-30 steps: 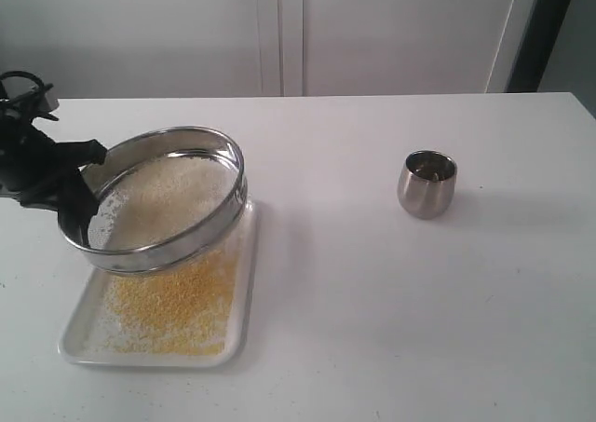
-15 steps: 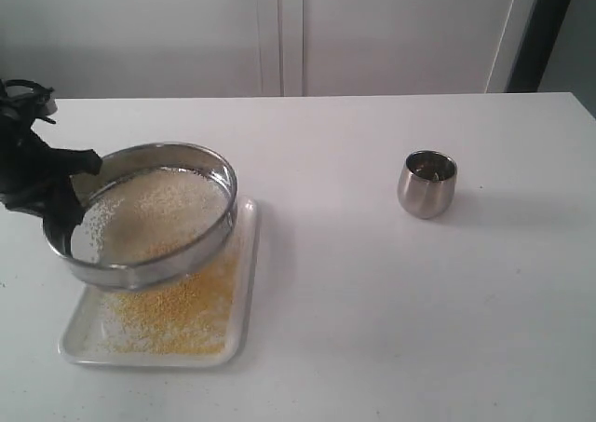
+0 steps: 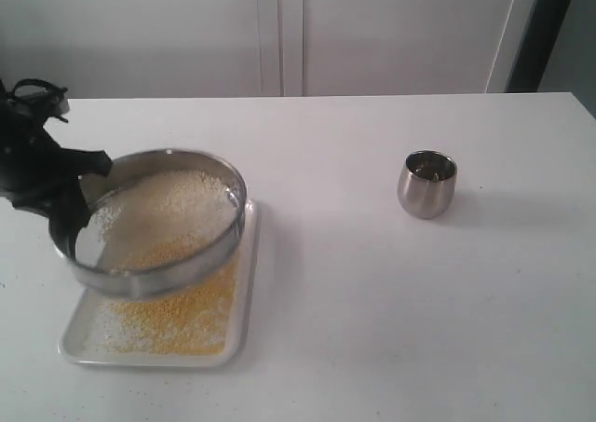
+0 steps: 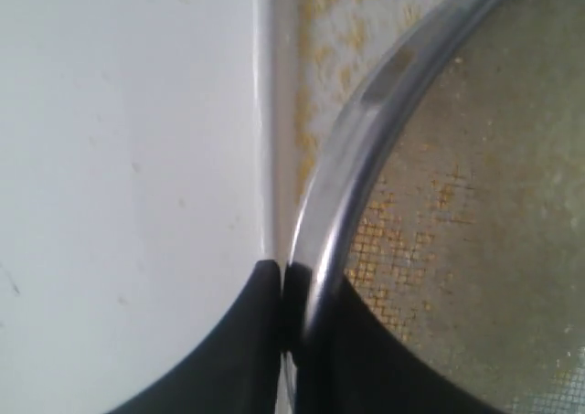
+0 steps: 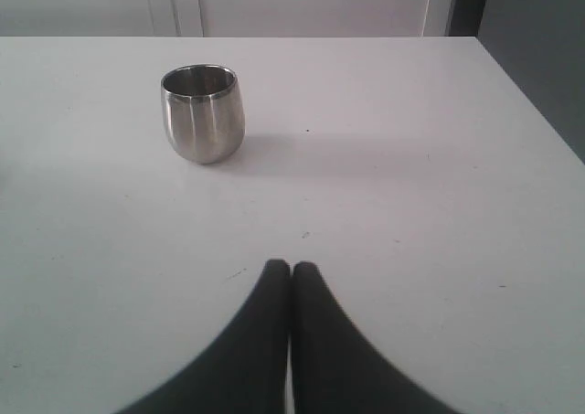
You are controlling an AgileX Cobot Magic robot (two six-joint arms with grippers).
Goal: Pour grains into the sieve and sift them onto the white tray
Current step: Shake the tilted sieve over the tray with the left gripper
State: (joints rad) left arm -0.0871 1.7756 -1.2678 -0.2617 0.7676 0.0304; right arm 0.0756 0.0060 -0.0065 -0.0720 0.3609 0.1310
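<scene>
The round steel sieve (image 3: 177, 264) hangs tilted above the white tray (image 3: 244, 301), with pale grains (image 3: 172, 198) lying on its mesh and yellow grains (image 3: 182, 315) spread on the tray below. My left gripper (image 3: 70, 212) is shut on the sieve's rim at its left side. In the left wrist view the black fingertips (image 4: 270, 291) pinch the steel rim (image 4: 366, 131), with mesh (image 4: 475, 204) on one side and the tray's edge (image 4: 274, 85) beyond. My right gripper (image 5: 291, 270) is shut on nothing above bare table, out of the exterior view.
A small rounded steel cup (image 3: 427, 183) stands upright on the white table (image 3: 372, 301) to the right of the tray; it also shows ahead of the right gripper as the cup (image 5: 203, 112). White cabinet doors (image 3: 279, 31) close off the back.
The sieve has been shaken in my left gripper: it dropped and levelled, then shifted a little right and tilted again. The pale grains slid across the mesh. The cup did not move.
</scene>
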